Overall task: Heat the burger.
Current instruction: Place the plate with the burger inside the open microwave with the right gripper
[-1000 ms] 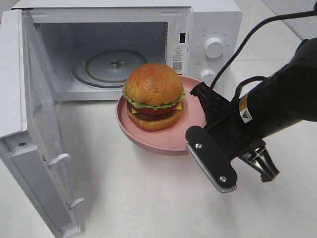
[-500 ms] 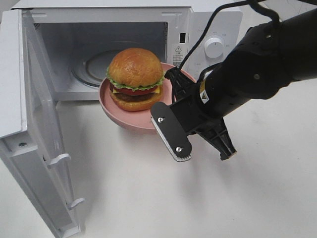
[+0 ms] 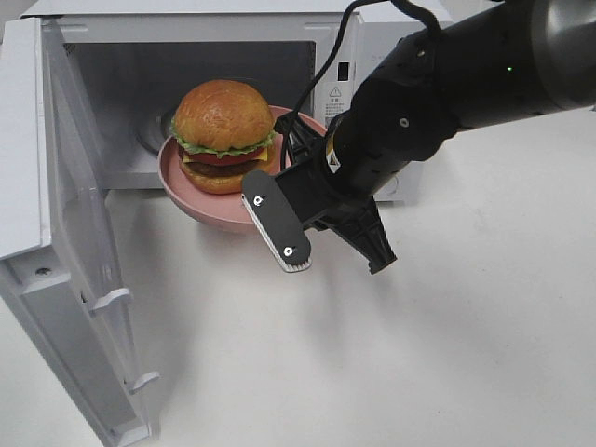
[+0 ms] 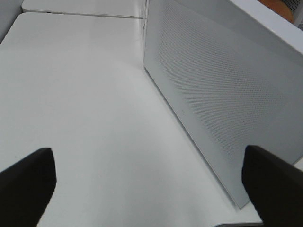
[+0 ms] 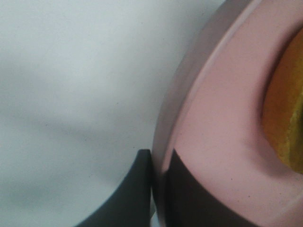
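Burger (image 3: 223,121) rests on pink plate (image 3: 207,209) at microwave (image 3: 214,26) mouth

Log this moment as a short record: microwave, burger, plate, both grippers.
microwave: door swung open
burger: on the pink plate, at the microwave's opening
pink plate: rim clamped, appears lifted off the table
right gripper: shut on the pink plate's rim
left gripper: open, empty, beside the door's outer face
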